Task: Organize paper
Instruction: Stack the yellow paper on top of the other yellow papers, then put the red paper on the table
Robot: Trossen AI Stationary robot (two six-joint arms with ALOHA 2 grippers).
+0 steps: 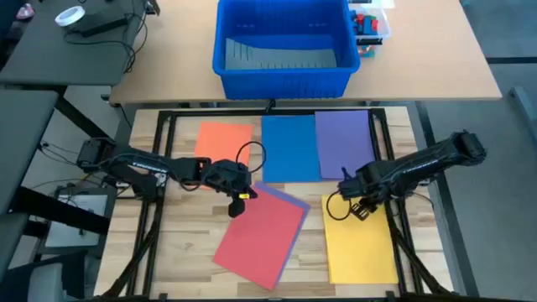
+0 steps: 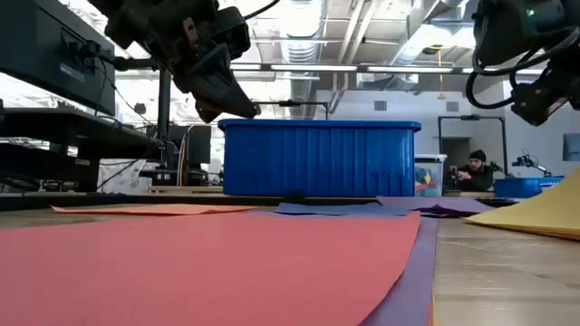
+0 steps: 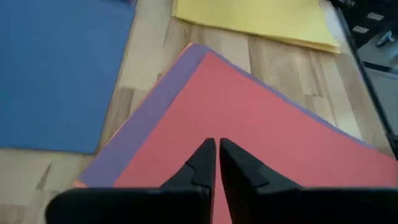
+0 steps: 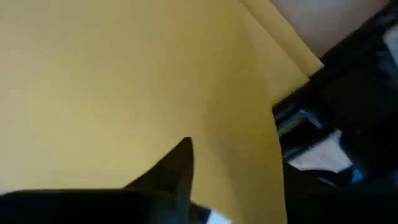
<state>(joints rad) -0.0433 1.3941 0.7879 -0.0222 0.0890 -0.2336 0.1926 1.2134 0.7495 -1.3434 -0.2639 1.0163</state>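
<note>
Several sheets of paper lie flat on the wooden table. At the far side, orange (image 1: 222, 141), blue (image 1: 289, 149) and purple (image 1: 344, 143) sheets lie side by side. A red sheet (image 1: 262, 239) lies askew at the near middle on top of another purple sheet (image 3: 143, 124). A yellow sheet (image 1: 361, 247) lies at the near right. My left gripper (image 3: 217, 152) is shut and hovers above the red sheet's far corner, clear of it in the low view. My right gripper (image 1: 357, 210) hangs over the yellow sheet's far edge (image 4: 124, 74).
A big blue plastic bin (image 1: 281, 84) stands on the table beyond the far edge. A clear box of small parts (image 1: 369, 25) sits to the right of the bin. Black frame rails (image 1: 394, 143) run along the table's left and right sides. Bare wood shows at the near left (image 1: 180, 252).
</note>
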